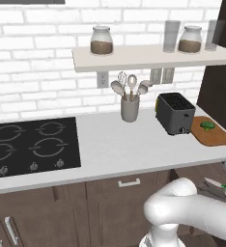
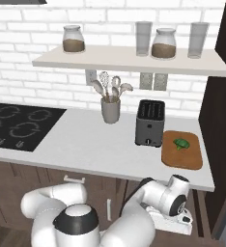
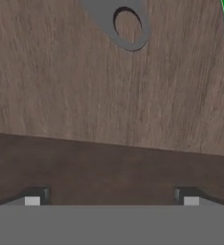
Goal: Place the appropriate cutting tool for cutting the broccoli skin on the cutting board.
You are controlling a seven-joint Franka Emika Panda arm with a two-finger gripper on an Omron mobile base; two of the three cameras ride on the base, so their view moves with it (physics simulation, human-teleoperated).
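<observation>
From here I get flat, even, bright rendered light with only soft shadows under the long pale wall shelf point(image 1: 153, 57). My hand view looks soft and blurry up close, with no glare.

Counted: two brown-filled jars point(image 1: 101, 40) on shelf point(image 1: 134, 58), two empty glasses point(image 1: 172, 35), one utensil crock point(image 1: 130, 109), one black toaster point(image 1: 175, 113), one cutting board point(image 1: 216, 136), one broccoli point(image 1: 207, 126), one four-ring cooktop point(image 1: 33, 144), one green-handled cutting tool point(image 1: 221, 186), one dark grey tool point(image 3: 118, 21).
</observation>
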